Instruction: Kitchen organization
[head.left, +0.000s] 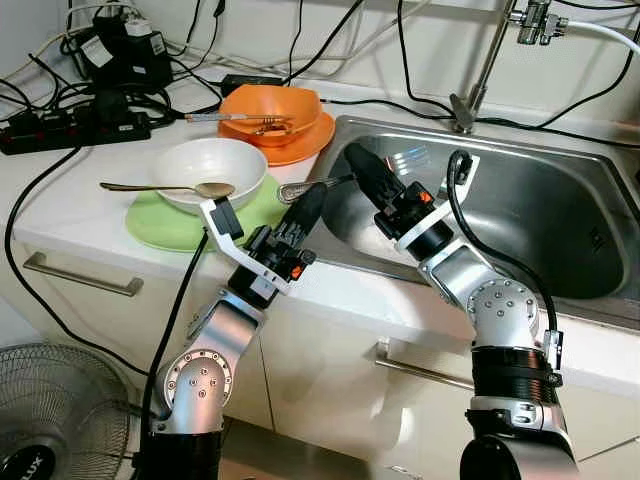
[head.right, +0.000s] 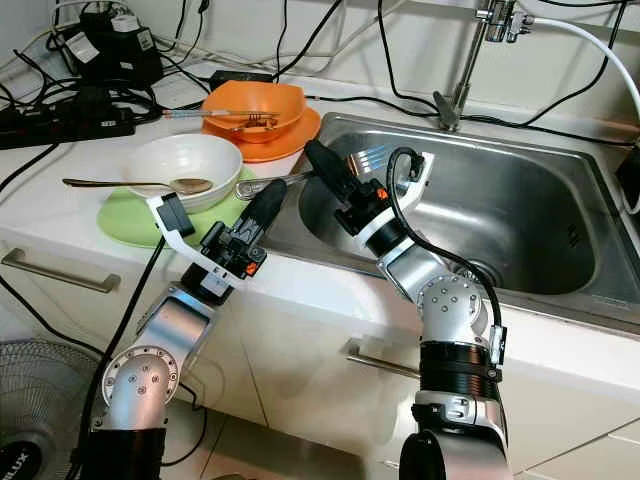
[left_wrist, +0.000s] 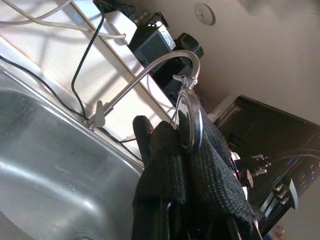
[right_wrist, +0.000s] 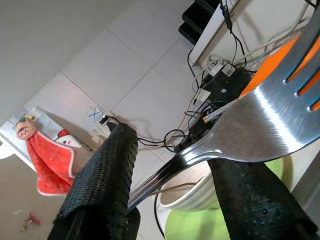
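Note:
A metal fork (head.left: 335, 182) hangs level over the left rim of the sink (head.left: 560, 200), tines toward the basin. My left gripper (head.left: 308, 205) reaches up from the counter's front edge and is shut on the fork's handle. The rounded handle end (left_wrist: 189, 117) sticks out past its black fingers (left_wrist: 165, 170). My right gripper (head.left: 358, 162) comes from the sink side and straddles the fork's neck (right_wrist: 200, 150). Its fingers (right_wrist: 102, 175) stand apart on either side of it, so it is open.
A white bowl (head.left: 212, 165) with a spoon sits on a green plate (head.left: 160, 225) left of the grippers. Behind it an orange bowl (head.left: 270, 108) rests on an orange plate. Power strips and cables (head.left: 80, 125) crowd the back left. The faucet (head.left: 480, 70) rises behind the sink. A fan (head.left: 50, 420) stands on the floor.

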